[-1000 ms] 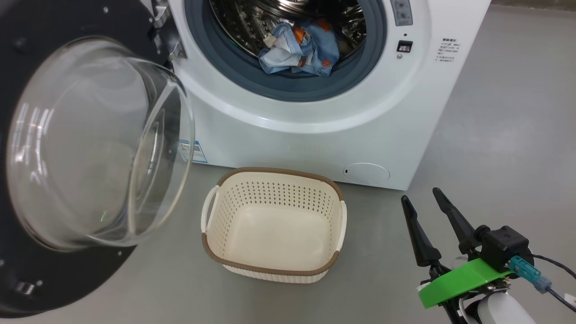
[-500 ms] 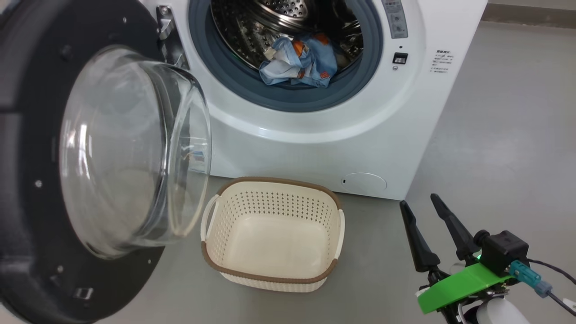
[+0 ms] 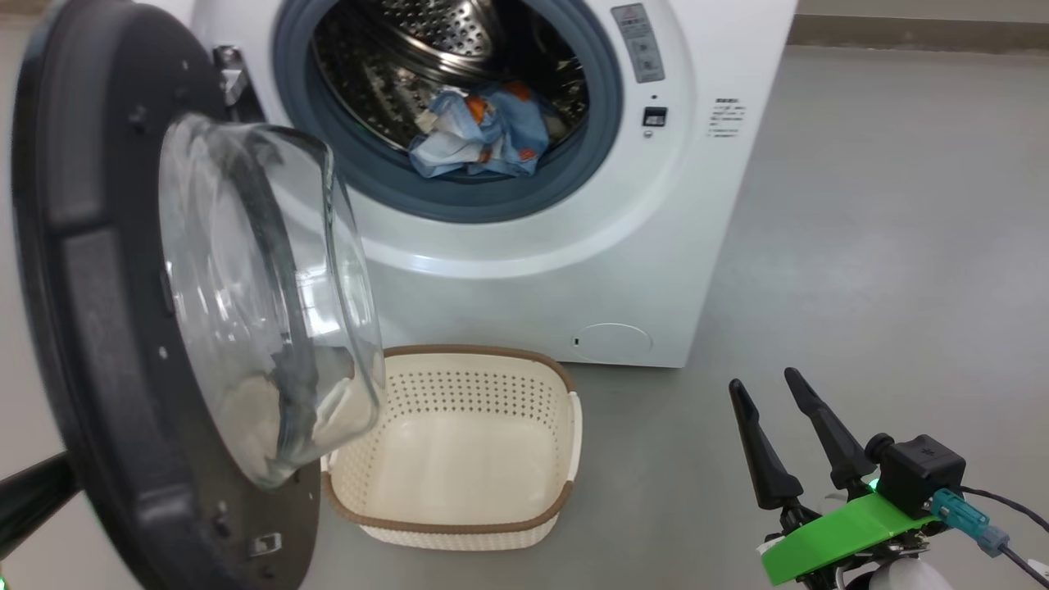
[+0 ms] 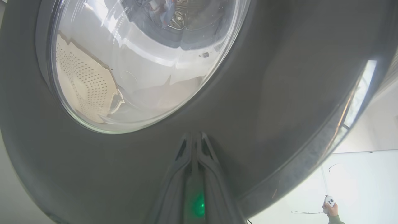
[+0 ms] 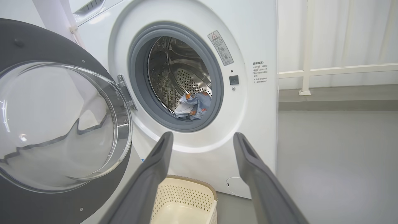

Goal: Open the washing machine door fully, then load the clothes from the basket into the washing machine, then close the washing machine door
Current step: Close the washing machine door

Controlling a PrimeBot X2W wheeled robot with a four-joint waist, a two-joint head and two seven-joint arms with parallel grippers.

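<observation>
Right now your right gripper (image 3: 765,381) is nearest, low on the right, its fingers spread with nothing between them. Open grey floor (image 3: 860,246) runs from it to the washer's right corner and on past it.

Your left gripper (image 4: 194,134) is behind the door (image 3: 74,246), fingers pressed together and holding nothing. Its tips are at the black outer face just below the glass and seem to touch it. Past the door's edge in that wrist view, a person's hand (image 4: 331,209) holds a small white remote (image 4: 329,201).

The door stands partly swung on the left, nearly edge-on to you, with its glass bowl (image 3: 262,303) bulging rightward. In the head view the bowl overlaps the left end of the basket (image 3: 459,352), so the door stands between your left arm and the basket. The basket sits on the floor just in front of the washer (image 3: 524,270), below the opening, with nothing in it.

The hinge (image 3: 231,70) is at the opening's left edge. The clothes (image 3: 479,135) lie bunched at the front of the drum (image 3: 385,57), resting against the lower lip of the gasket (image 3: 492,192). Beyond the washer's right side a white rail (image 5: 339,70) runs along the wall.
</observation>
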